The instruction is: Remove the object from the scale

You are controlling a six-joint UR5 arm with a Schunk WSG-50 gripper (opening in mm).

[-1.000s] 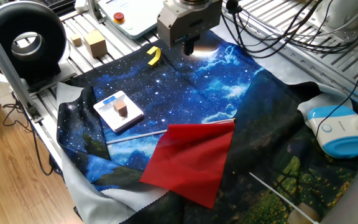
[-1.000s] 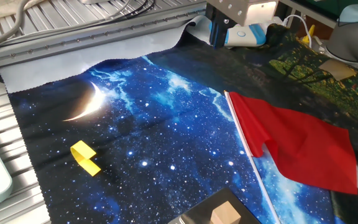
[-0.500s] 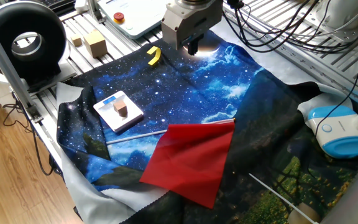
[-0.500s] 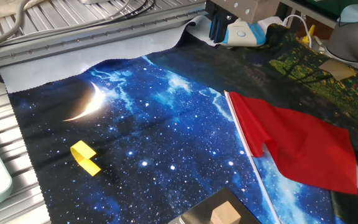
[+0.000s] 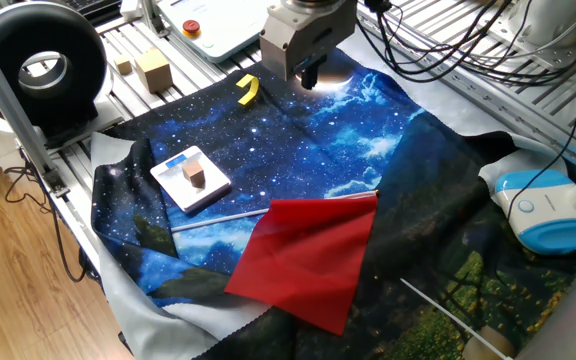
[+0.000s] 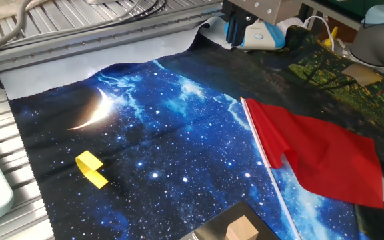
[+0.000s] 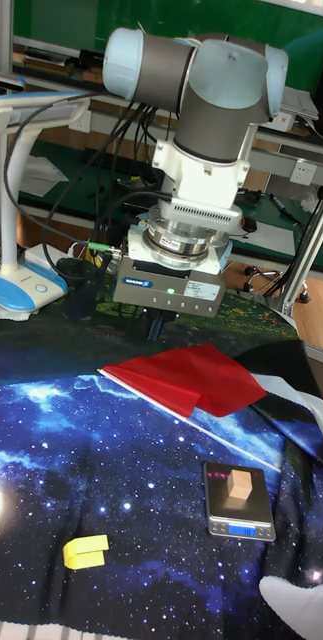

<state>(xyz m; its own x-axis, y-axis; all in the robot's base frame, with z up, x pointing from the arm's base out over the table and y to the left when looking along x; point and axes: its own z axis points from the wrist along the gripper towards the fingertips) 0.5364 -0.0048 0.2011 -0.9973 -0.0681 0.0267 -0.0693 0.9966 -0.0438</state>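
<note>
Nearest the one fixed view's camera, well apart from our gripper (image 5: 308, 72) and off toward the table's front corner, the scale (image 5: 190, 178) lies flat on the starry blue cloth (image 5: 298, 160), and the object (image 5: 197, 175) sits on top of it. So nothing of the task is done: we have yet to travel across to the scale, come down, take hold of the small wooden cube and carry it off the white slab.

Between us and the scale, off to one side, a red cloth sheet (image 5: 310, 258) rests on the blue one. We hang high above the far edge of the cloth and carry nothing; the fingers look drawn close together, though we cannot tell for certain how they stand.

Well away from us on the cloth lies a yellow curved piece (image 5: 248, 90). Beyond it, on the bare metal slats, stands a larger pale wooden block (image 5: 153, 70). On the other side, well away from us, a blue and white lamp base (image 5: 543, 210) sits among trailing black cables.
</note>
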